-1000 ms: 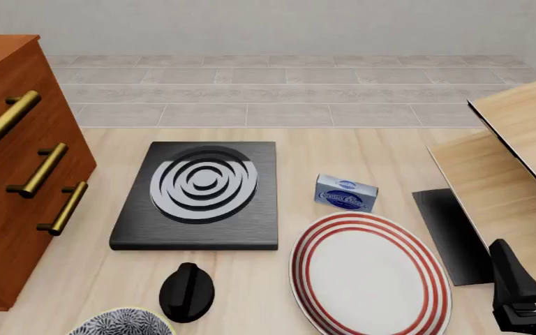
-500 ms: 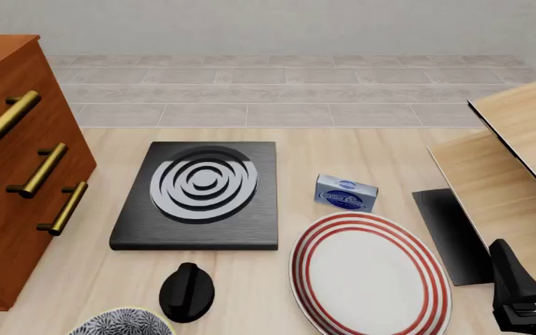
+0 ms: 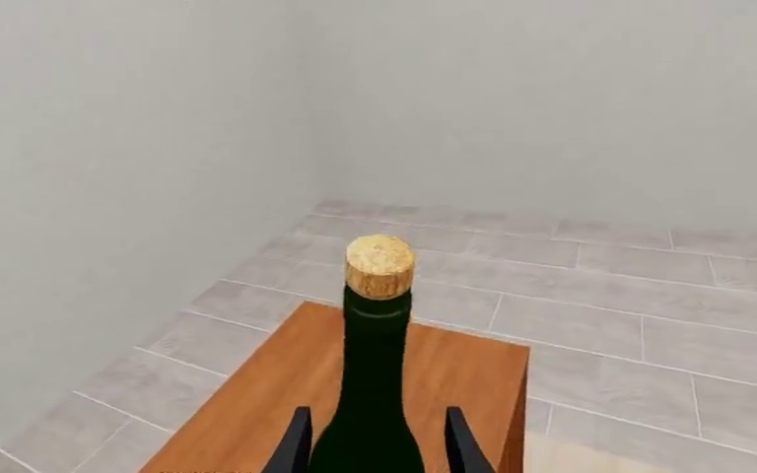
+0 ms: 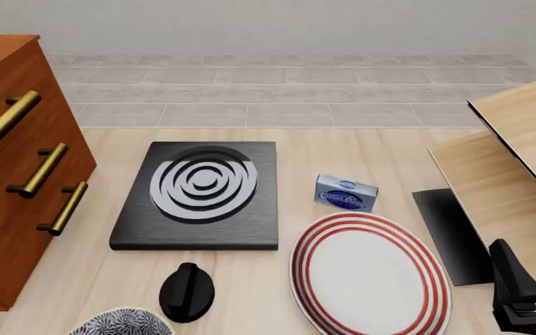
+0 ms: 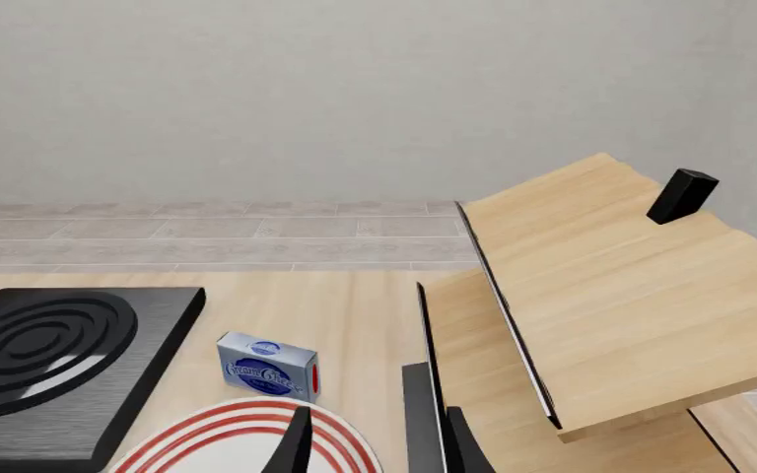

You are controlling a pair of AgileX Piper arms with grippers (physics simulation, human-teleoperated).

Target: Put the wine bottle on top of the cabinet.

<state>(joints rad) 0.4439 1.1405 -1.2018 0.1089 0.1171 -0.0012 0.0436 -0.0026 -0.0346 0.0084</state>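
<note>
As seen from the left wrist, one wine bottle (image 3: 368, 394) stands upright with its cork top over the reddish-brown top of the single cabinet (image 3: 457, 379), near that top's far edge. The left gripper (image 3: 370, 448) has its two fingers (image 3: 296, 443) on either side of the bottle's shoulder, still open.

From the front, the cabinet (image 4: 8, 167) fills the table's left edge and shows three brass bar handles. On the table (image 4: 361, 150) I count one black burner plate (image 4: 198, 195) with silver rings at the middle, one small blue box (image 4: 346, 192) just right of it, one red-striped plate (image 4: 370, 276) at the near edge, one black knob (image 4: 186, 292) beside a patterned bowl (image 4: 119, 322), and pale wood furniture (image 4: 510, 174) along the right edge. The bottle is out of frame here.

Through the right wrist, the right gripper (image 5: 372, 443) holds nothing, its two fingers (image 5: 299, 443) spread apart to the right of the striped plate (image 5: 240, 439).
</note>
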